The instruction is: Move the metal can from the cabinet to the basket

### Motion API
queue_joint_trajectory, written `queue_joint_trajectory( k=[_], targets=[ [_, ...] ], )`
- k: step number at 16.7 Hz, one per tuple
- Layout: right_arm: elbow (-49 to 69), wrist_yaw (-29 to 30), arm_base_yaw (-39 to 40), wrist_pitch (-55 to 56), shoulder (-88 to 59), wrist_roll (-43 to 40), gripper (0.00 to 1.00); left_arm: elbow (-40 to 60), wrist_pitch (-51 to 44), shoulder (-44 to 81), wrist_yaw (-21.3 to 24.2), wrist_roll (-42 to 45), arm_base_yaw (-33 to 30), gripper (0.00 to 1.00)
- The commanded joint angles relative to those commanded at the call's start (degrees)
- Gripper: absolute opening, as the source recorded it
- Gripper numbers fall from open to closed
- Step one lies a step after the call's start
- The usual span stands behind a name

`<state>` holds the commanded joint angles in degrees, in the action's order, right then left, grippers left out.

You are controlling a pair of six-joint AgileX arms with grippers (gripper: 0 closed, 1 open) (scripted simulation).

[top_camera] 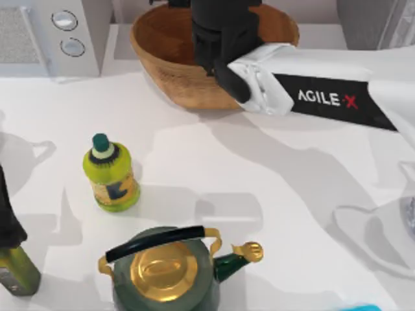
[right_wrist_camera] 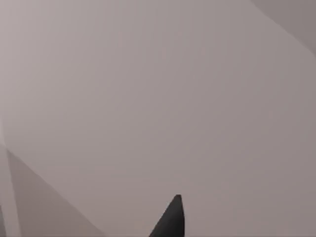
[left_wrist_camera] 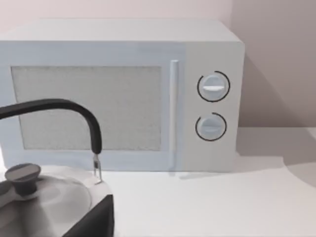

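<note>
- The right arm (top_camera: pixel 324 97) reaches in from the table's right side, and its gripper (top_camera: pixel 217 39) hangs over the basket (top_camera: pixel 175 84), above the middle of the bowl.
- The dark wrist block covers the fingers from above, so I cannot tell whether they are spread or clamped, nor whether anything sits between them.
- The right wrist view gives a plain grey wall and one dark fingertip (right_wrist_camera: pixel 170 222), which does not settle it either.
- The red can cannot be made out; my guess is that it is under the wrist, either held or already lying in the basket.
- The cabinet (top_camera: pixel 376 23) is a grey block just right of the basket, at the table's far edge.
- Judged from this, the step in hand is the drop into the basket.
- To do it well, keep the gripper centred over the bowl, away from the wooden rim, and lower before letting go so the can does not bounce or roll out.
- Let go fully, then lift straight up before swinging away, so the fingers do not catch the basket wall.
- The bottle (top_camera: pixel 111 175) and the green kettle (top_camera: pixel 168 272) stand in front of the basket, well apart from it and out of the way.
- The microwave (left_wrist_camera: pixel 123 94) stands left of the basket.
- The left arm (top_camera: pixel 10 227) waits at the table's left edge, far from the basket.
</note>
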<state>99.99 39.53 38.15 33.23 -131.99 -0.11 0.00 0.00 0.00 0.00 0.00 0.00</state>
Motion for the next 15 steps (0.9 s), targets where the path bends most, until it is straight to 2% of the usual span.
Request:
queue_joint_trajectory(
  k=[3,4,15],
  targets=[
    [0.00,0.00,0.00,0.00,0.00,0.00,0.98,0.00,0.00,0.00,0.00,0.00,0.00,1.00],
    [0.00,0.00,0.00,0.00,0.00,0.00,1.00,0.00,0.00,0.00,0.00,0.00,0.00,1.00],
    [0.00,0.00,0.00,0.00,0.00,0.00,1.00,0.00,0.00,0.00,0.00,0.00,0.00,1.00]
  ],
)
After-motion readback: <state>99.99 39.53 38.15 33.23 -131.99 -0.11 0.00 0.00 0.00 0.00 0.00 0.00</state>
